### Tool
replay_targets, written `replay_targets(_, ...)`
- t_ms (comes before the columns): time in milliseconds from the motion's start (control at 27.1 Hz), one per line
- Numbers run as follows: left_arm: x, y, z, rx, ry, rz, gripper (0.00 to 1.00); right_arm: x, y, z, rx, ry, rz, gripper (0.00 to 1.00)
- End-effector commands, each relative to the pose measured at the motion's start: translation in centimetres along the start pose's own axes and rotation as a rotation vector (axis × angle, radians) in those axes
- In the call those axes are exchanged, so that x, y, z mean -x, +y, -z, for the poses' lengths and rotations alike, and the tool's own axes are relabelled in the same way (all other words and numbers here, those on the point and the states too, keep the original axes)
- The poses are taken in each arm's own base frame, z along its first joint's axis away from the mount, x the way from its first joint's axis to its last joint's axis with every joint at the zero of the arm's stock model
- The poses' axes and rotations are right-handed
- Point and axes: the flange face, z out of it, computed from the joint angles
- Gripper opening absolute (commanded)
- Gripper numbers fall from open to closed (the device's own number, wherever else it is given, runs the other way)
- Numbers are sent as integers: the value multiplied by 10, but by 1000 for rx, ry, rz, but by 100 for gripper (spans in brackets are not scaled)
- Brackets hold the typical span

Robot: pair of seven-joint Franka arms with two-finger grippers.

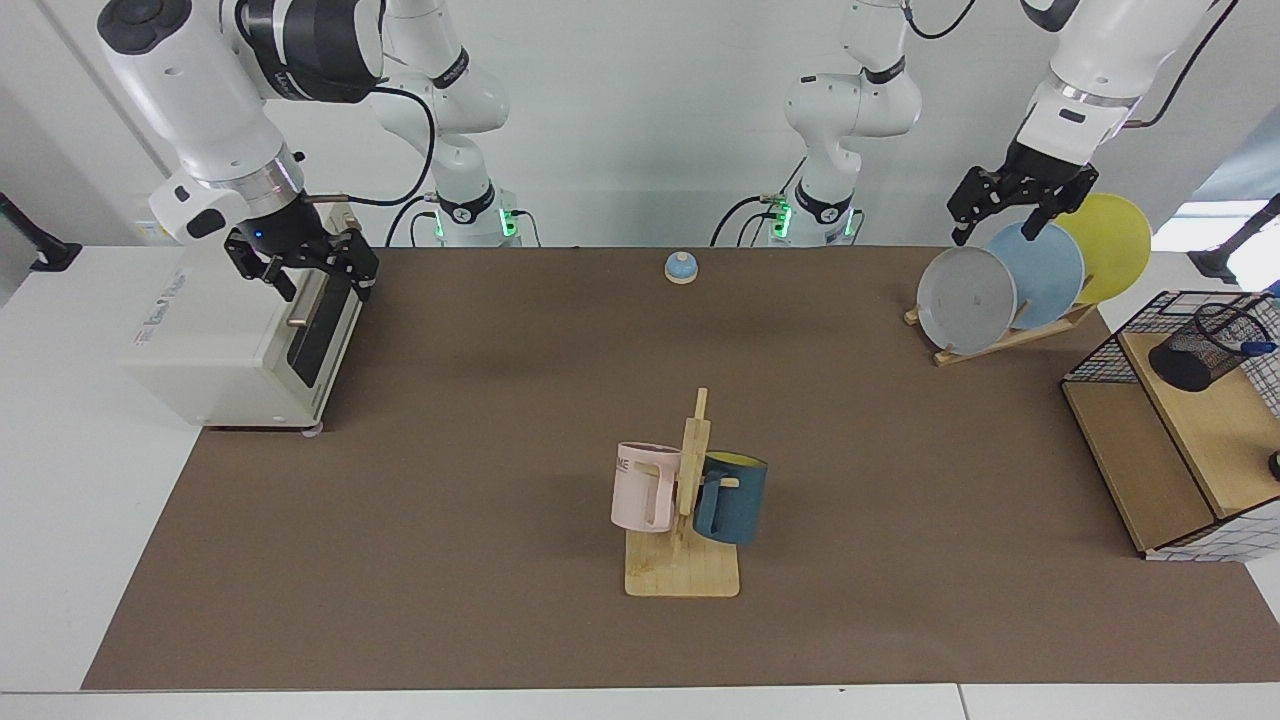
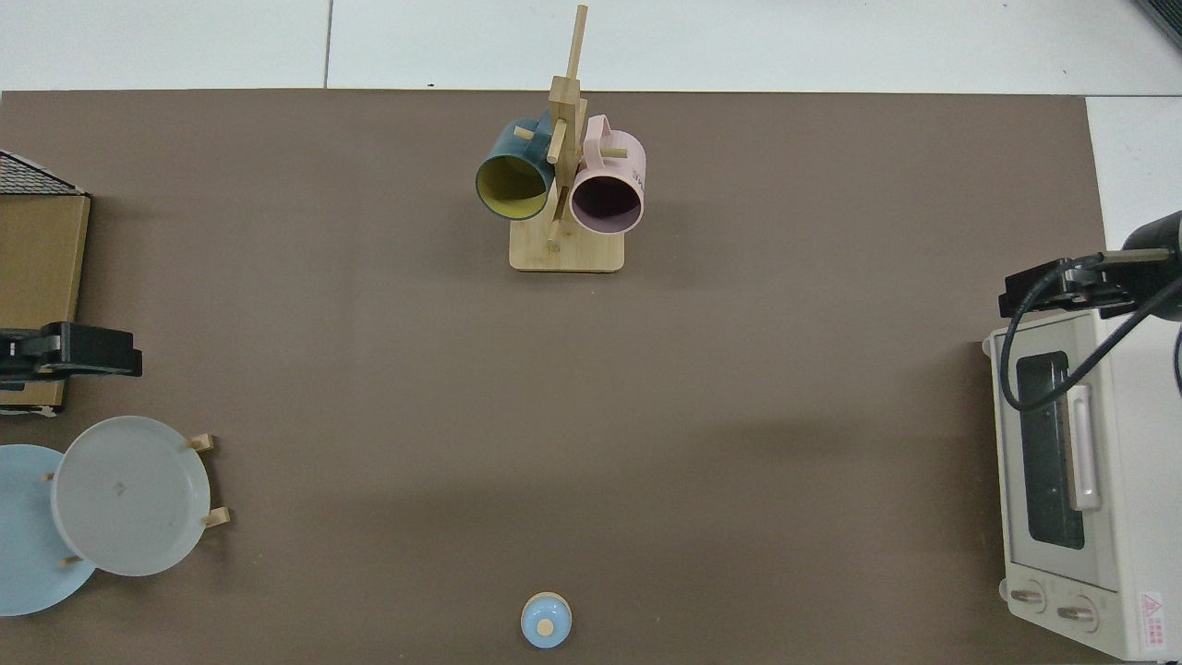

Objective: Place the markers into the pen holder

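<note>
From across the table, the left gripper (image 1: 1012,213) hangs high above the plate rack (image 1: 1000,335), its fingers spread and holding nothing. The pen holder (image 1: 1196,351) sits on the wooden shelf of the wire basket (image 1: 1110,350), off to the side of that gripper and lower, nearer the camera. A marker (image 1: 1256,348) already pokes from the holder's mouth, its long axis close to level and pointing away from the arm. The left arm is much the nearer one, so any reach to the holder would likely fall to it. The right gripper (image 1: 300,262) waits over the toaster oven (image 1: 215,345), fingers apart and empty, well apart from the holder.

From above, only the left gripper's (image 2: 69,349) dark fingers show at the edge, beside the shelf board (image 2: 37,286); holder and marker lie outside this view. The right gripper (image 2: 1062,286) hangs over the oven's (image 2: 1071,480) corner.
</note>
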Motion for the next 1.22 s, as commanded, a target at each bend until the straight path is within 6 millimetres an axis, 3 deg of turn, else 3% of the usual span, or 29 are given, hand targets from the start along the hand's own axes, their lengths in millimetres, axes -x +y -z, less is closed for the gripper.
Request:
replay_targets(0,4,-2,-5,20,-5,18,100,1,2,0,14,19,26,100)
replay_targets(184,-21,13,8,6,6,3,100,1,2,0,14,17,27,100)
replay_targets(332,-23,16,6,31,1,5,100,1,2,0,14,17,27,100)
replay_targets(774,-35,10,-32,7,-4,-101,100,1,3,0,14,17,26,100)
replay_targets(1179,-35,9,-45,6,-21,-103,100,1,3,0,14,17,26,100)
